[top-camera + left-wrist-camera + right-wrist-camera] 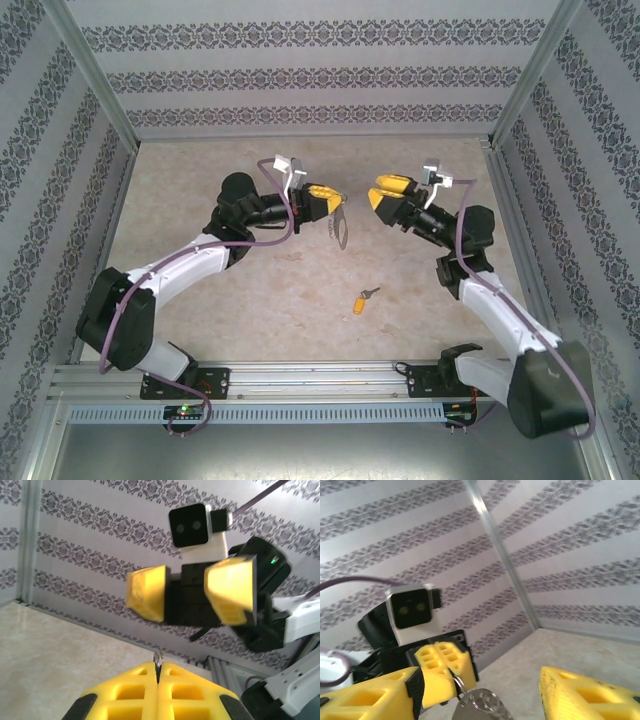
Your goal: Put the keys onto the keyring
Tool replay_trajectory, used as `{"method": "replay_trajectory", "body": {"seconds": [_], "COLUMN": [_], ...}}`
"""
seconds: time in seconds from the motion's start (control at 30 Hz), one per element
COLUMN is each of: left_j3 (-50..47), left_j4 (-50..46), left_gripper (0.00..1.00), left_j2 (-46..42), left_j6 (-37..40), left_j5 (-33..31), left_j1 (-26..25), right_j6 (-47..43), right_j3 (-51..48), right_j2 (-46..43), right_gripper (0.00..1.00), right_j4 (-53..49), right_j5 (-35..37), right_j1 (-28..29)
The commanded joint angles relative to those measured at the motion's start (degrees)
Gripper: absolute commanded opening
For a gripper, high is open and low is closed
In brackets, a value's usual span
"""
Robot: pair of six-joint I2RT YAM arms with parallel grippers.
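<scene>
My left gripper point(336, 198) is raised over the middle of the table and shut on the keyring point(342, 228), which hangs below its yellow fingertips. In the left wrist view a sliver of the keyring's wire point(158, 658) pokes out of the closed gripper point(159, 668). Facing it a short way to the right, my right gripper point(373, 193) is open and holds nothing. Between its spread fingers point(479, 686) the right wrist view shows the silvery keyring point(482, 706) dangling from the left fingers point(442, 672). The key point(363, 300), with a yellow-orange head, lies flat on the table nearer the arm bases.
The beige tabletop point(200, 170) is enclosed by patterned walls on three sides, with metal posts point(95, 80) at the back corners. An aluminium rail point(320, 378) with both arm bases runs along the near edge.
</scene>
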Motion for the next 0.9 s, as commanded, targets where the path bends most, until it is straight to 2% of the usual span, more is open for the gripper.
{"method": "replay_trajectory", "body": {"seconds": [0.0,0.1,0.23,0.43,0.7,0.87], "left_j3": [-3.7,-7.5,-9.8,-14.0,-18.8,-18.9], "left_j4": [3.8,9.6,10.7,13.6,22.1,24.5], "left_gripper": [0.00,0.00,0.00,0.00,0.00,0.00], "left_j2": [-4.8,-6.0,-7.3,-9.0,-9.4,-7.4], "left_j6": [13.0,17.2,19.5,20.5,17.0,16.7], "left_j5": [-4.8,-8.4,-11.7,-16.5,-21.7,-22.5], "left_j1": [0.2,0.2,0.3,0.3,0.1,-1.1], "right_j6": [-6.3,-8.7,-8.9,-4.4,-2.6,0.0], "right_j3": [-0.8,-0.8,-1.6,-5.8,-6.7,-7.6], "right_j2": [-6.1,-9.5,-11.6,-12.5,-11.2,-7.8], "right_gripper": [0.65,0.65,0.66,0.65,0.62,0.57], "right_j4": [-18.7,-30.0,-42.5,-51.5,-67.6,-71.8], "right_j5": [8.6,13.8,21.5,27.4,42.0,47.3], "right_j1": [-0.3,-0.5,-0.6,0.8,11.6,16.9]}}
